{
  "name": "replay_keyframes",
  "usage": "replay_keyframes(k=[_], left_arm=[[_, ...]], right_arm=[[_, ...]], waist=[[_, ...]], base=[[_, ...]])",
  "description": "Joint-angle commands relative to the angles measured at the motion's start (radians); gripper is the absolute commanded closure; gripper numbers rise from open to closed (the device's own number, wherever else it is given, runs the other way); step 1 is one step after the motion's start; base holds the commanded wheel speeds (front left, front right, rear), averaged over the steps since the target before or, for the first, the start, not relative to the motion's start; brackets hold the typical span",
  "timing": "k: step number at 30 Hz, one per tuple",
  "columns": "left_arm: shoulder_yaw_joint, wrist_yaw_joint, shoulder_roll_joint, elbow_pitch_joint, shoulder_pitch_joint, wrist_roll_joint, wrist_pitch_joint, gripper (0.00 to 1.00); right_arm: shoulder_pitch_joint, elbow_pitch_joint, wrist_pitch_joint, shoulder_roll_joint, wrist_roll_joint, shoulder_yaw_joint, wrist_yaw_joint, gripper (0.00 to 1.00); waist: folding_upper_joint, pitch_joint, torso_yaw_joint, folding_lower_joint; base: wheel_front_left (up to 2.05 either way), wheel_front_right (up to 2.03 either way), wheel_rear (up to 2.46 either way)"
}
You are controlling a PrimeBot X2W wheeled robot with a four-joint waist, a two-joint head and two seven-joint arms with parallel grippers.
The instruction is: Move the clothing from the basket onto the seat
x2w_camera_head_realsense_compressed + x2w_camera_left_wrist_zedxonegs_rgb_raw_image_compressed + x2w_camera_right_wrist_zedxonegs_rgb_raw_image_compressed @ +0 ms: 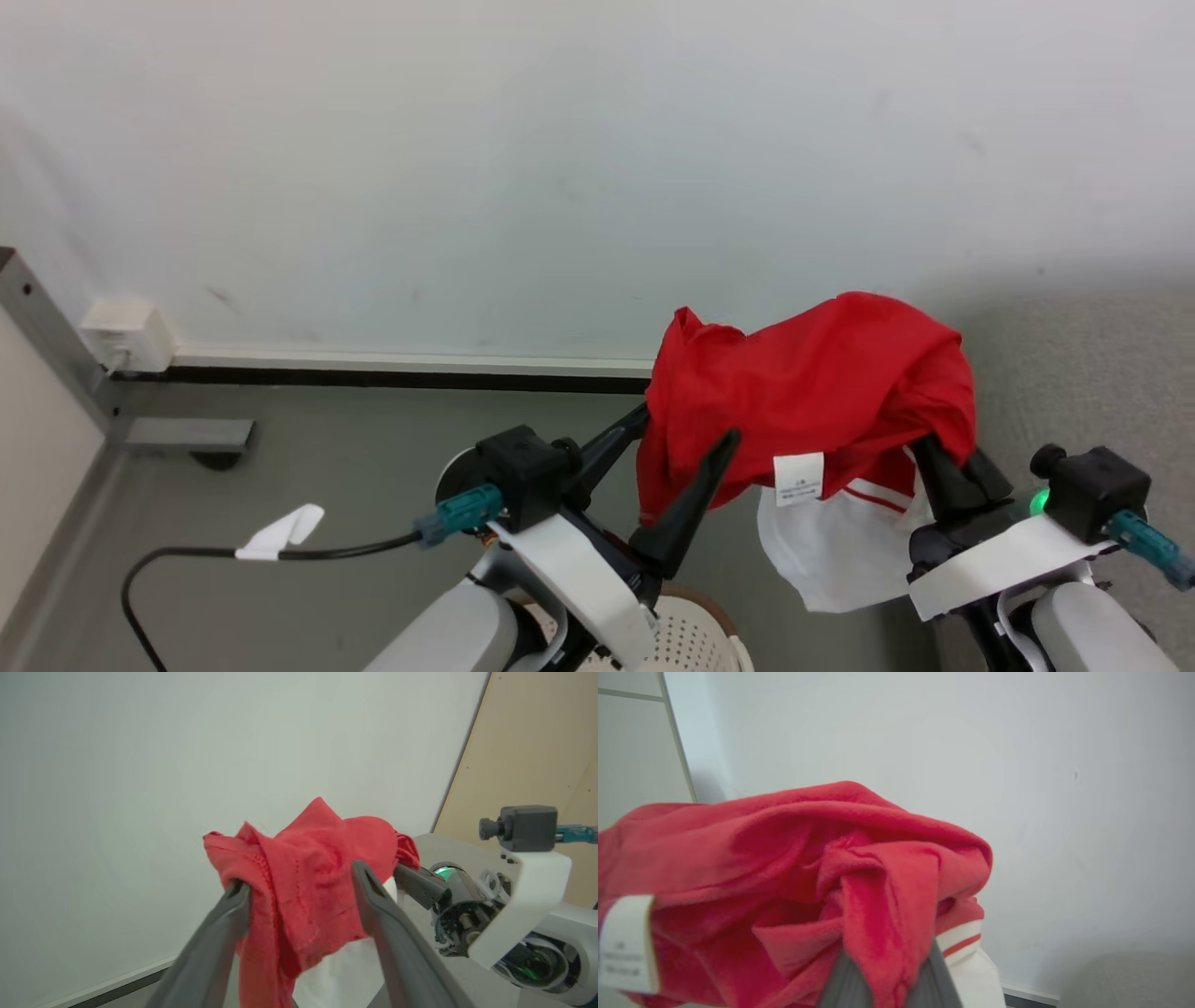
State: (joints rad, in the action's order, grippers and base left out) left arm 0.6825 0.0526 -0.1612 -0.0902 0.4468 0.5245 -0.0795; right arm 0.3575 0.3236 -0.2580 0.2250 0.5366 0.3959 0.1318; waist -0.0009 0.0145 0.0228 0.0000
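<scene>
Clothing (pixel 812 401) hangs stretched sideways; right jaws pinch it, left jaws gape around its edge.

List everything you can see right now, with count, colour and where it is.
garment: one, bright red with white trim, hanging between the grippers
care label: one, white, garment's lower edge
laundry basket: one, cream with small holes, bottom of head view
sofa seat: one, light grey, right
wall box: one, white, above the skirting, left
cable: one, black with white tag, from the left wrist's teal plug
left gripper: one, dark, jaws open, garment lying between them
right gripper: one, dark, jaws shut on the garment
</scene>
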Motion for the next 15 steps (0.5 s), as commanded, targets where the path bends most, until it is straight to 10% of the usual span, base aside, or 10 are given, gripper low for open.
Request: replay_keyframes(k=[1, 15], left_arm=[[0.003, 0.005, -0.005, 0.003, -0.009, -0.007, -0.005, 0.0], [0.053, 0.027, -0.028, -0.029, 0.02, -0.052, -0.042, 0.0]], right_arm=[[-0.01, -0.017, -0.007, 0.017, -0.011, -0.021, -0.002, 1.0], [-0.005, -0.117, -0.007, 0.063, 0.004, -0.167, -0.002, 1.0]], waist=[[-0.0001, -0.008, -0.05, 0.0], [-0.0001, -0.069, -0.314, 0.0]], base=[[0.0, 0.0, 0.0], [0.0, 0.0, 0.0]])
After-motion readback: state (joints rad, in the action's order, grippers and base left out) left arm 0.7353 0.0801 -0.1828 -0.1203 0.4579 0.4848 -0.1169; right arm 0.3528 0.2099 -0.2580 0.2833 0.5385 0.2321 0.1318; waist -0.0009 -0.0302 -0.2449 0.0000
